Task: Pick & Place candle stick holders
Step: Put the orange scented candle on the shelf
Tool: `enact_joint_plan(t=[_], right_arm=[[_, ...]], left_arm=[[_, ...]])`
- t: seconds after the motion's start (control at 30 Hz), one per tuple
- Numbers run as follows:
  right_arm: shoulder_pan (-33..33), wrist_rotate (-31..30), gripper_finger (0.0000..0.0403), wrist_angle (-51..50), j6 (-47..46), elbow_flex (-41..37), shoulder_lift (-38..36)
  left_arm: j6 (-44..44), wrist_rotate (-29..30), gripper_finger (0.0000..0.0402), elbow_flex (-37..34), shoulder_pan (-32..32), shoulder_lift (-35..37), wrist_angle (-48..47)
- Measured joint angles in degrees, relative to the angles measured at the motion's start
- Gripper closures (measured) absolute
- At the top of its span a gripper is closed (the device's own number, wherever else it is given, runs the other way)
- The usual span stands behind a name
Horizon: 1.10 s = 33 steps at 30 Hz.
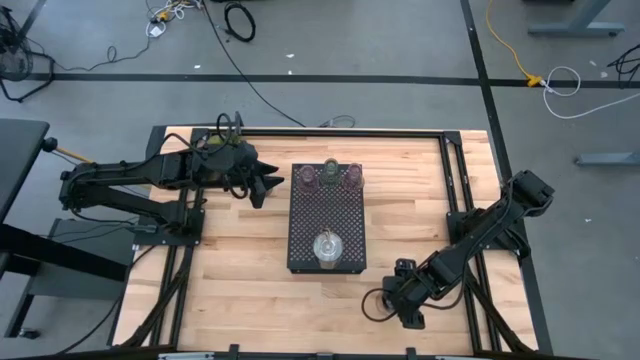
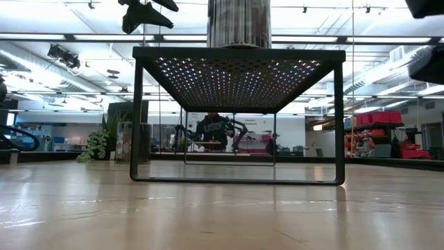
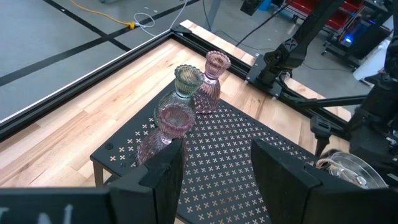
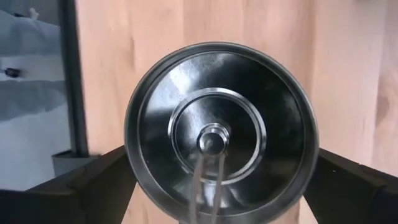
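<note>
Overall: wooden table [image 1: 240, 250] with black perforated tray [image 1: 326, 215] at centre, raised on legs in the low view.
Left gripper [image 1: 272, 183]: hovered at 9 o'clock of the tray's far end, just beside it, fingers [image 3: 163, 177] spread apart, nothing between them.
Right gripper [image 1: 385, 298]: low over the table at 4 o'clock of the tray, near its front corner; jaws open around a silvery glass holder [image 4: 221, 130], dark fingers at its rim on both sides in the right wrist view.
Second silvery holder [image 1: 326, 248]: stood on the tray near its 6 o'clock edge; ribbed glass body [image 2: 238, 22] rose above the tray top in the low view.
Pinkish holders: two on the tray's 12 o'clock end, left one [image 1: 308, 177] and right one [image 1: 352, 177], upright.
Pale green holder [image 1: 330, 168]: between the two pink ones, slightly further toward 12 o'clock; upright, close to both, touching unclear.
Left wrist check: near pinkish holder [image 3: 169, 124], green [image 3: 187, 81], far pinkish [image 3: 213, 78] lined up on the tray [image 3: 236, 155].
Background: person [image 2: 212, 128] seated far behind the table in the low view.
</note>
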State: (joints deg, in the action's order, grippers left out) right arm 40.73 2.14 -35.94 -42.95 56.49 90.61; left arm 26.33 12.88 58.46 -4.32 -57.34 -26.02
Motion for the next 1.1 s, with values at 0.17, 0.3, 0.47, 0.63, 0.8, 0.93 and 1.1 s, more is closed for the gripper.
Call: enact_joint_plan(t=[0.17,0.3,0.47,0.63,0.8,0.93,1.1], right_arm=[[0.0,-0.14,0.0003,1.29,0.02,0.0,0.0],[0.0,-0.14,0.0003,2.17,-0.14,0.0,0.0],[0.0,-2.24,0.0003,2.74,-0.08,0.0,0.0],[0.0,-2.7,0.0003,3.14,-0.08,0.0,0.0],[0.0,-3.16,0.0003,2.62,-1.17,0.0,-0.02],[-0.02,-3.76,0.0015,1.84,-1.85,0.0,-0.02],[-0.24,-4.39,0.0057,1.74,-2.28,0.0,-0.13]], left_arm=[[-0.02,0.0,0.0211,0.0,0.0,0.0,-0.01],[-0.02,0.04,0.0211,0.0,0.01,0.0,-0.01],[-0.02,0.2,0.0211,0.0,0.01,0.0,-0.02],[0.0,0.2,0.0211,0.0,0.0,0.0,0.0],[0.0,0.2,0.0211,0.0,0.0,0.0,0.0],[0.0,0.2,0.0211,0.0,0.02,0.0,-0.01],[0.02,0.2,0.0211,0.0,0.01,0.0,-0.01]])
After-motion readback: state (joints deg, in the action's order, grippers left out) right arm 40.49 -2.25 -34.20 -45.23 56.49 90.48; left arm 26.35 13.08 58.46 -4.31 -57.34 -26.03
